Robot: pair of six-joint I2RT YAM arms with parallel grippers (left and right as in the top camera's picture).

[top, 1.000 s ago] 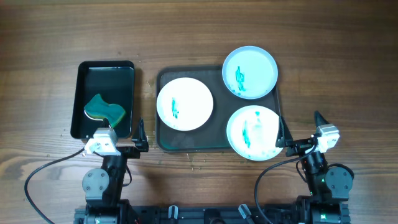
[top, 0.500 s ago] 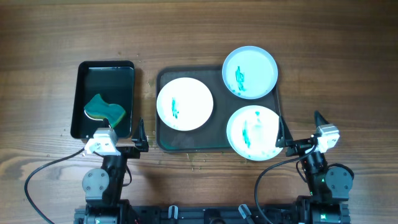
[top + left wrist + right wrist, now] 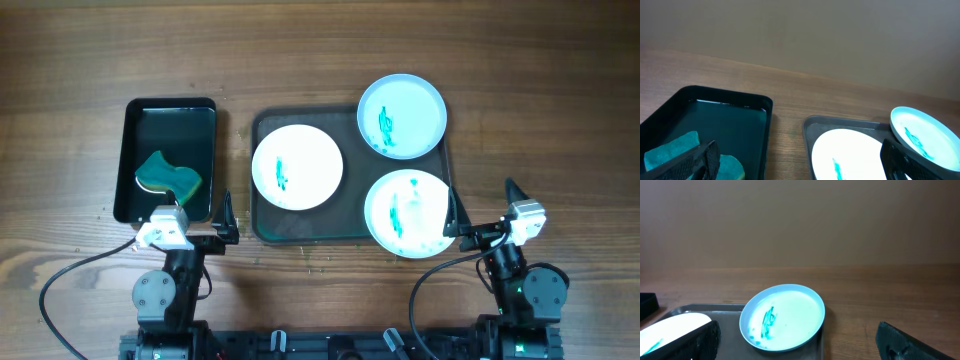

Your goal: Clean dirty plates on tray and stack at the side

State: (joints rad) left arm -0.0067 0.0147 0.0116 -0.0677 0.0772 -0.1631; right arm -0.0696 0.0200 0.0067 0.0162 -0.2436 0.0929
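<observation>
Nothing moved: round teal-smeared plates (image 3: pixel 297 167) on matte rimmed tray (image 3: pixel 300 229).

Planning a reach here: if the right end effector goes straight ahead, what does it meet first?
Probably the pale-blue plate, near its right rim; height is unclear, so it might pass above.

The left arm (image 3: pixel 165 292) and right arm (image 3: pixel 527 290) each have grey-black round joint housings, a white wrist module (image 3: pixel 165 230), two tapered black fingers (image 3: pixel 228 212) and a thin black cable (image 3: pixel 60 280) looping back to a dark base frame (image 3: pixel 330 345).
</observation>
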